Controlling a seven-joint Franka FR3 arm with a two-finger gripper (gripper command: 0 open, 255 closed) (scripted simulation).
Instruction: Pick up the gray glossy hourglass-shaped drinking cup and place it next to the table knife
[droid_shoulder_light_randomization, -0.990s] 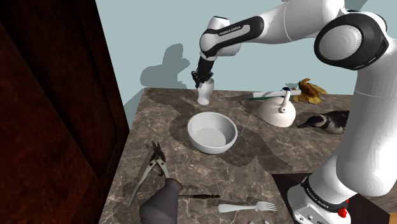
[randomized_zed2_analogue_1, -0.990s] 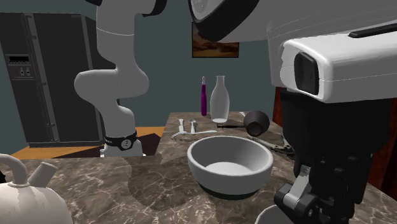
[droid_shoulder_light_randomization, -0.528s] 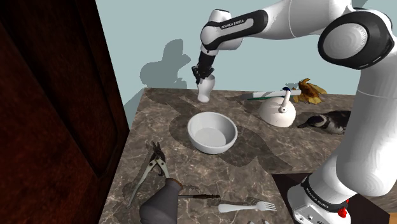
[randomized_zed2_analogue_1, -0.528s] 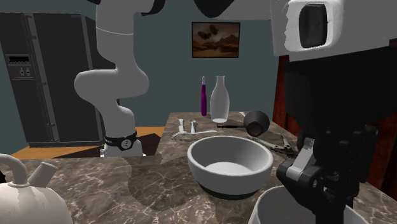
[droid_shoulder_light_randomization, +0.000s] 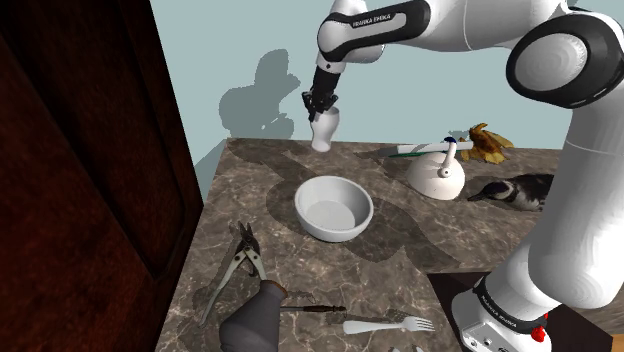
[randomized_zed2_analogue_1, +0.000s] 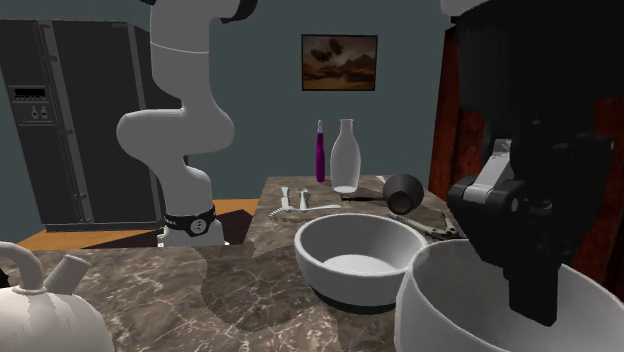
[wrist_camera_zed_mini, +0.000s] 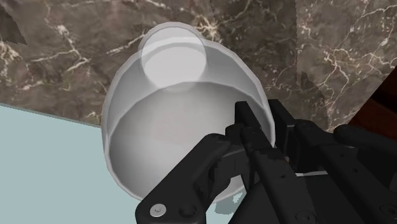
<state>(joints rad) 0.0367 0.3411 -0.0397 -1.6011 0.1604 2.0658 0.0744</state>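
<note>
Cup (droid_shoulder_light_randomization: 322, 131) hangs clear of the table (droid_shoulder_light_randomization: 250, 172), over its far edge in the shoulder view, beyond the bowl (droid_shoulder_light_randomization: 332, 231). We see the hand (droid_shoulder_light_randomization: 320, 104) clamped on the cup's rim from above.

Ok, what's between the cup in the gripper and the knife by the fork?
The white bowl stands on the marble table between the cup, clasped by the gripper, and the knife, as the shoulder view shows.

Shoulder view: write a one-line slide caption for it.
Black two-finger gripper clasps the pale grey hourglass-shaped cup by its rim, beyond the white bowl on the dark marble table.
</note>
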